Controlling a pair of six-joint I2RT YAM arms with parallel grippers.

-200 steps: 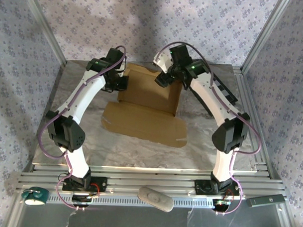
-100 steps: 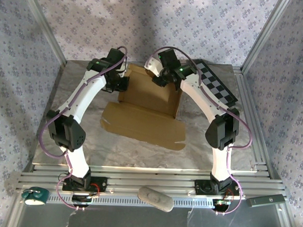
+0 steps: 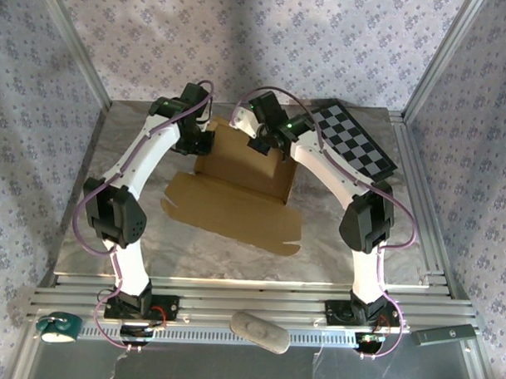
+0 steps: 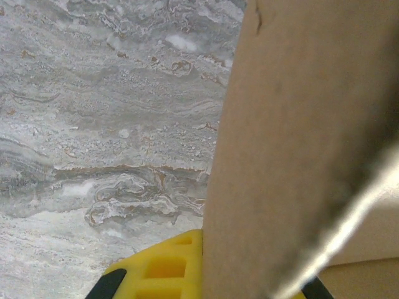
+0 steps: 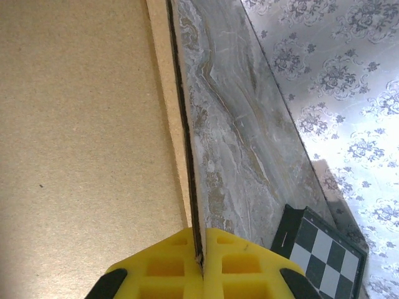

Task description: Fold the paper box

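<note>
The tan paper box [image 3: 236,189] lies half folded in the middle of the marble table [image 3: 119,226], its front flap flat and its back walls raised. My left gripper [image 3: 196,142] is at the box's back left corner. In the left wrist view a cardboard wall [image 4: 299,137] stands between the jaws, with the yellow left finger [image 4: 162,271] pressed against it and the other finger hidden. My right gripper [image 3: 267,144] is at the back right wall. Its yellow pads [image 5: 168,265] are shut on the thin cardboard edge [image 5: 181,124].
A black-and-white checkerboard panel [image 3: 354,143] lies at the back right, also seen at the corner of the right wrist view as the checkerboard [image 5: 324,255]. Metal frame posts rise at both back corners. On the front rail lie a white oblong object [image 3: 260,331], a teal object [image 3: 59,327] and a black remote [image 3: 446,333].
My right arm has swung left, uncovering the checkerboard, and its gripper has closed on the box's wall. The whole box has shifted slightly left. The left arm has barely moved.
</note>
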